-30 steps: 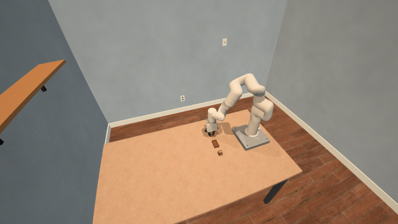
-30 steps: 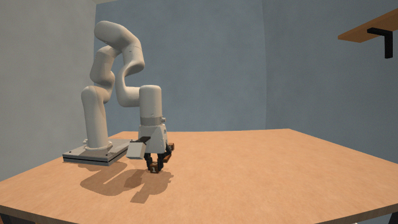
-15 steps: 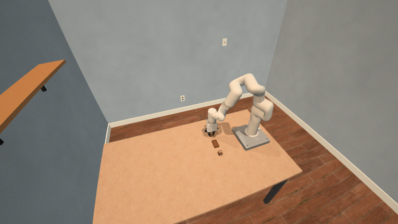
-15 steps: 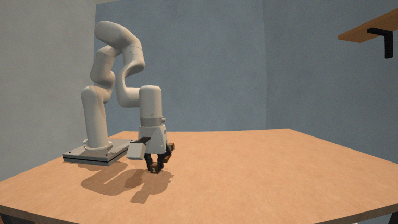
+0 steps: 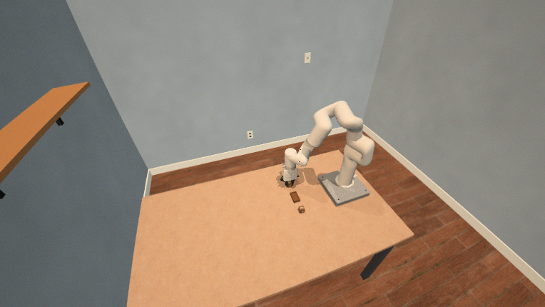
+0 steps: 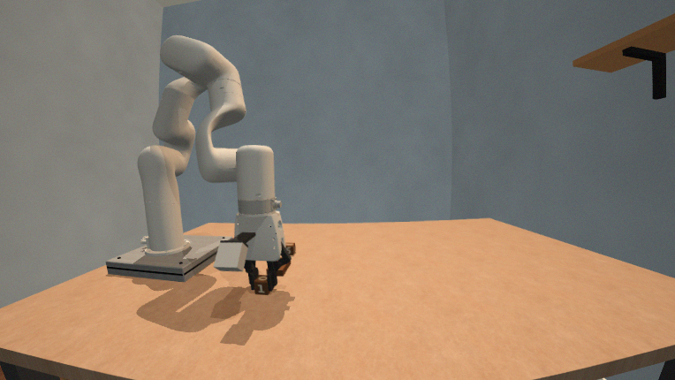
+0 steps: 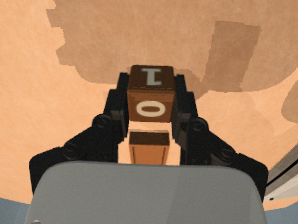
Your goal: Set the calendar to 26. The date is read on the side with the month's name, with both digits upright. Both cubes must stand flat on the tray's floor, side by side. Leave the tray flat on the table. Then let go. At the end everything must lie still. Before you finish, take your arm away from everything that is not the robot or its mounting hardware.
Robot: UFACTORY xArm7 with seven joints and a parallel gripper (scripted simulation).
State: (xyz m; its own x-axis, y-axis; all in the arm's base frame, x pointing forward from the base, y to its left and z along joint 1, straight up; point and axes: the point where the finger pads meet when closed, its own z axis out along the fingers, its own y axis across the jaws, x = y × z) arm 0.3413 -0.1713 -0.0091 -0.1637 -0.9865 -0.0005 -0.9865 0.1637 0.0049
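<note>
Over the table, the partly closed tool grips a numbered cube (its underside is hidden).

Wooden table and matt brown cubes under a smooth robot arm.
The table looks like pale, matt wood, faintly mottled; the arm, smooth white plastic or painted metal; the base plate, grey and metal-like; the floor, lower right from above, wood-look planks.

plain room, perhaps lab: robot arm on table, wall shelf.
</note>
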